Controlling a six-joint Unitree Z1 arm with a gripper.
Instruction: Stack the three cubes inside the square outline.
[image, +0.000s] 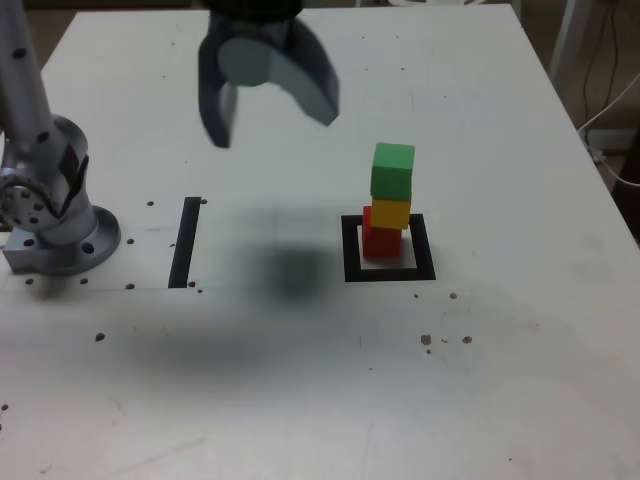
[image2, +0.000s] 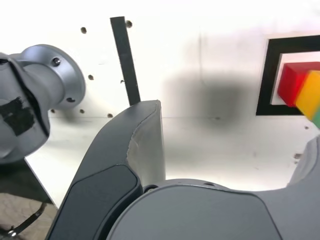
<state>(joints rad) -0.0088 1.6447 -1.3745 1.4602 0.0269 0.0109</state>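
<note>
Red cube (image: 382, 239) inside square outline (image: 428, 250), partly hidden by yellow cube (image: 390, 214) stacked on it; green cube (image: 392, 172) on top, cut off in wrist view. Gripper (image: 272, 132) blurred, jaws apart, empty.

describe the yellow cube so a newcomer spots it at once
On the white table, find the thick black square outline. A stack rises inside it; the solid yellow cube is the middle one, above the red cube and beneath the green.
</note>
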